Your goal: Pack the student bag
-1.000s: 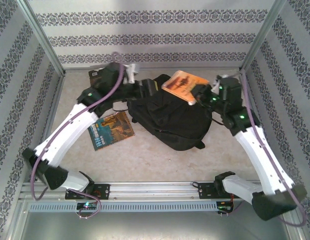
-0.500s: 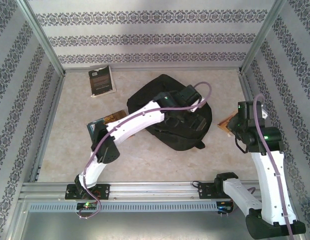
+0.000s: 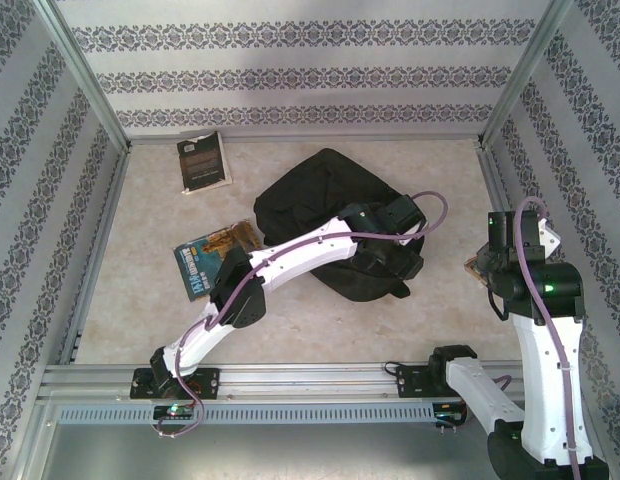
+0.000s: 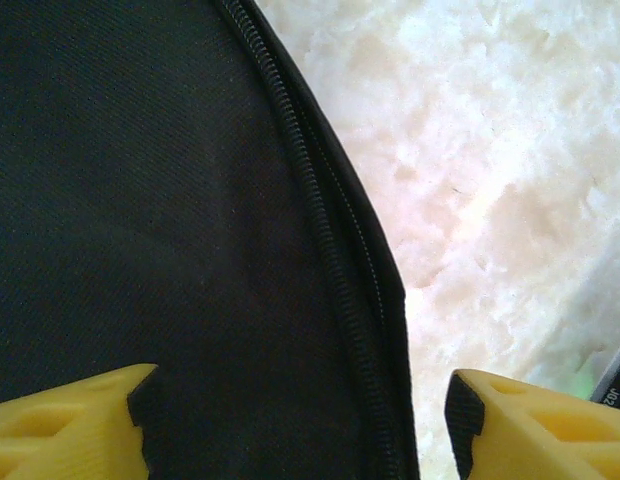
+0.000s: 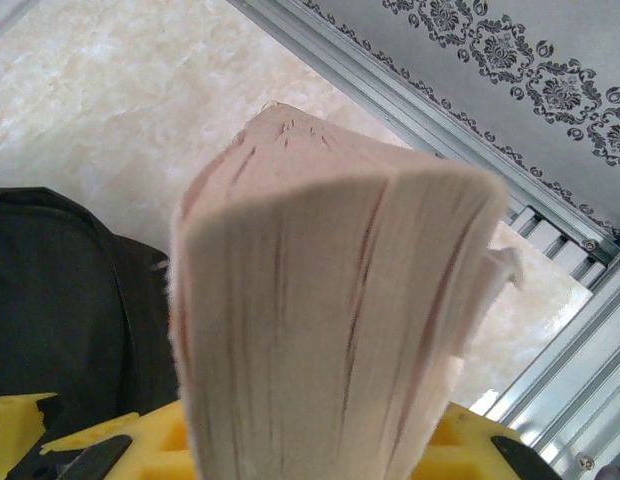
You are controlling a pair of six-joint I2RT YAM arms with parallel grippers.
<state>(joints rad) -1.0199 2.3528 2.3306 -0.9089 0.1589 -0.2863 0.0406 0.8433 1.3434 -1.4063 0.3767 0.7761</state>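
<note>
The left hand (image 4: 302, 428) stands wide open, its two yellow fingertips (image 4: 75, 420) far apart with nothing clamped between them. It hangs over the right near edge of the student bag (image 3: 310, 190), above black cloth and a zip (image 4: 325, 260) whose teeth run along the seam. Whether the tips touch the cloth cannot be told.

The right hand (image 5: 310, 455) is closed on a thick book (image 5: 330, 300). It grips the lower part, with the pinkish page edges turned to the wrist camera and a yellow finger (image 5: 460, 455) on either side. From above, this hand is raised by the right wall, apart from the bag.

Two more books lie flat on the surface (image 3: 320, 320). A dark-covered book (image 3: 203, 162) sits in the far left corner, and its pale lines of print are too small to read. A blue-and-brown book (image 3: 205, 258) lies just left of the bag, partly under the left arm, and the white lettering down its left edge cannot be read either.

The bag is large, black and soft, with a rounded outline. It lies slumped about the middle of the pale marbled surface, a little toward the far right, and is far bigger than any of the books. Close up, its cloth shows a fine ribbed weave.
</note>
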